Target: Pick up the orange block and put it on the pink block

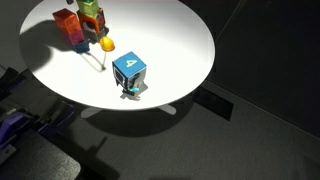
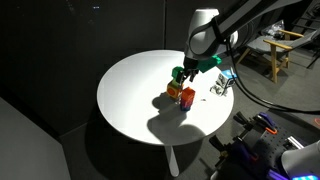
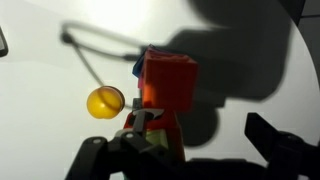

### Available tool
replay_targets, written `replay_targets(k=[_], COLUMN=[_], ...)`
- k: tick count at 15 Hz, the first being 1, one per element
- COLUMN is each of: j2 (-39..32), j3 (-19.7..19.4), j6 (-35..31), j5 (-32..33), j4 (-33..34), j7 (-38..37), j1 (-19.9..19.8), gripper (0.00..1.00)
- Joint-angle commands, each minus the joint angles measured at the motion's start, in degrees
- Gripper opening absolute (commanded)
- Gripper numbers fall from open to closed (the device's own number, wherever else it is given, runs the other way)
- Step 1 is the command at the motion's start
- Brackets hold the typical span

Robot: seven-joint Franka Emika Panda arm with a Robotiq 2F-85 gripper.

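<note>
A cluster of small blocks stands near the table's middle. In an exterior view an orange block (image 1: 66,20) sits right by a pink block (image 1: 78,42); I cannot tell whether it rests on it. The orange block also shows in the other exterior view (image 2: 186,97). My gripper (image 2: 186,72) hangs just above the cluster. In the wrist view an orange-red block (image 3: 165,80) stands against my left finger, with a green piece (image 3: 155,140) below it. My gripper (image 3: 200,140) is open, with blocks and shadow showing between the fingers. The pink block shows in the wrist view.
A big blue cube marked "4" (image 1: 129,72) stands near the round white table's (image 1: 180,40) front edge. A small yellow rounded piece (image 3: 105,102) lies beside the blocks, also in an exterior view (image 1: 107,44). A green and red stack (image 1: 92,12) stands behind them.
</note>
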State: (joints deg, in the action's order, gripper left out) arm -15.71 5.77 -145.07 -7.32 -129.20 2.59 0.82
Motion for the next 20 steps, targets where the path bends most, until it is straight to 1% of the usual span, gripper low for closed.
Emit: replay_targets(k=[1,4,6,10,13,20], j2=[5.18,8.05,10.33,14.76,17.78,23.24], j3=[-0.25,-0.65,-0.82,-0.84,-0.85,-0.51], j6=[0.89,2.4,4.69,11.36,15.26,20.03], j5=[-0.36,0.55,1.11,1.44,3.11,8.46], j4=[-2.51,-3.46,-4.06,-4.52,-4.61,-5.29], j7=[0.37,-0.66,-1.4,-1.93,-3.75,-9.69], j1=[0.3,0.67,0.87,1.03,1.18,1.03], gripper=[1.0,1.0,1.0,1.0,1.0,1.0])
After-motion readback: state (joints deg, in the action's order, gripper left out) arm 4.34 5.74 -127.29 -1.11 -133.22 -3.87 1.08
